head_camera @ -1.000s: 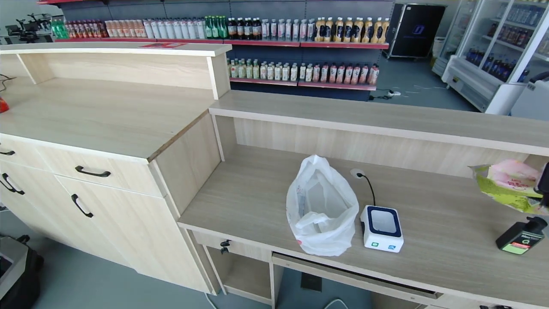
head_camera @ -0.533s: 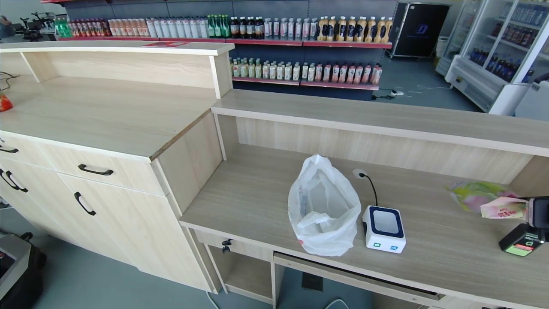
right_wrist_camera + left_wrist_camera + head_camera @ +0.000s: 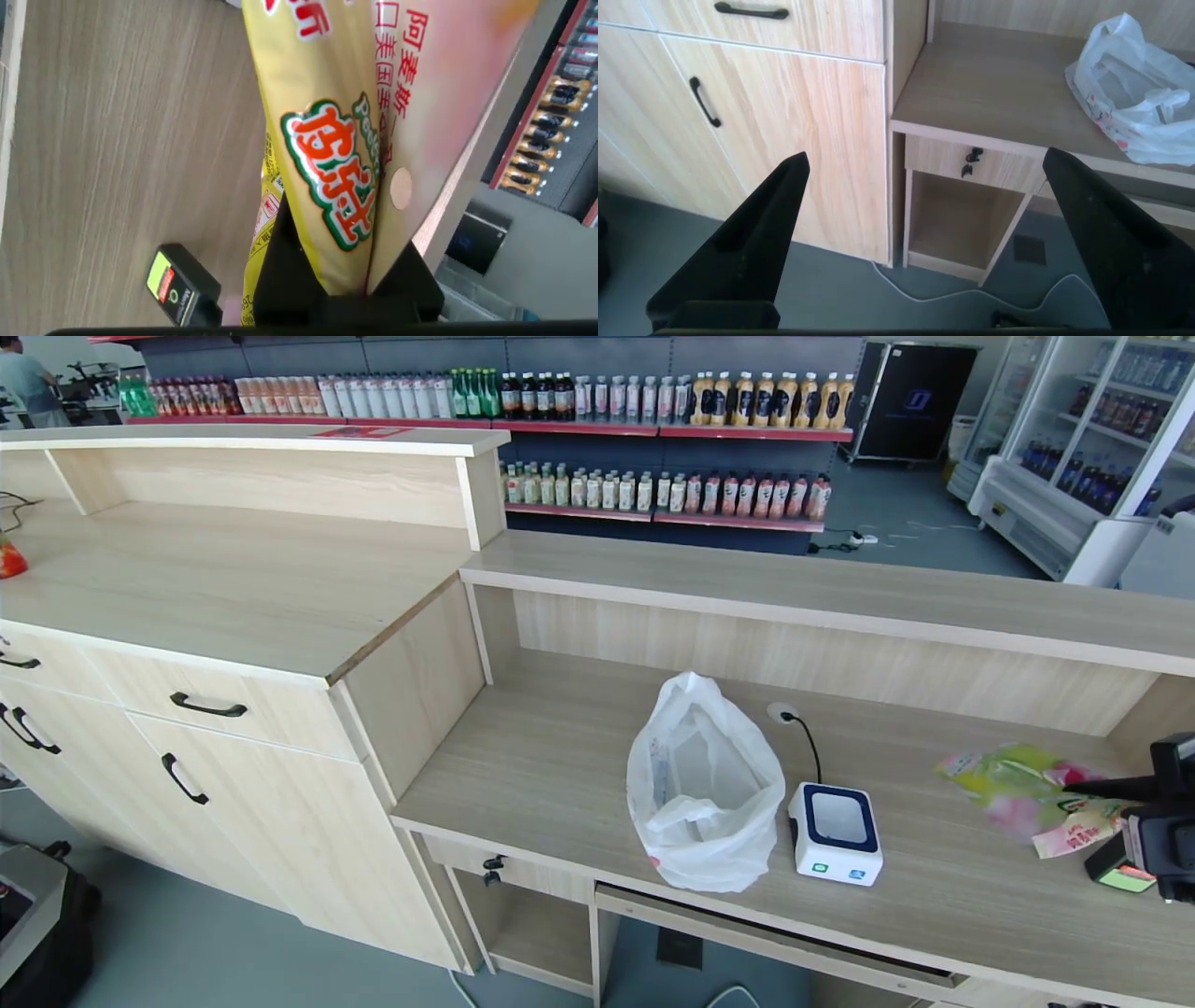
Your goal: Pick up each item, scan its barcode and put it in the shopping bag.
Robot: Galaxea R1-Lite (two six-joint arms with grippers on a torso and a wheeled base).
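Item under inspection: the snack packet [image 3: 1018, 791], at the right edge of the head view, a little below mid-height. It is a flat, soft pouch, yellow-green with pink patches. In the right wrist view the snack packet [image 3: 346, 140] shows a yellow face with red-and-green lettering outlined in white, beside a pink face.

My right gripper [image 3: 1116, 803] is clamped on the end of the packet nearest the frame edge, and the rest of the pouch extends toward the frame centre over the counter [image 3: 560, 765]. I cannot tell whether its far end touches the wood. In the right wrist view the right gripper [image 3: 346, 271] has both fingers pressed against the pouch.

A small dark bottle [image 3: 1116, 873] with a green label stands on the counter just below the packet, partly hidden behind my gripper.

Container: the shopping bag [image 3: 705, 784], white and translucent, sits at the centre of the frame with its mouth open upward. I cannot tell whether anything is inside it.

The scanner [image 3: 836, 831], white with a dark blue frame, stands just beside the bag on its right.

My left gripper [image 3: 920, 243] has its fingers spread wide with nothing between them. Its wrist view looks past them at the cabinet front and the shopping bag [image 3: 1139, 75].
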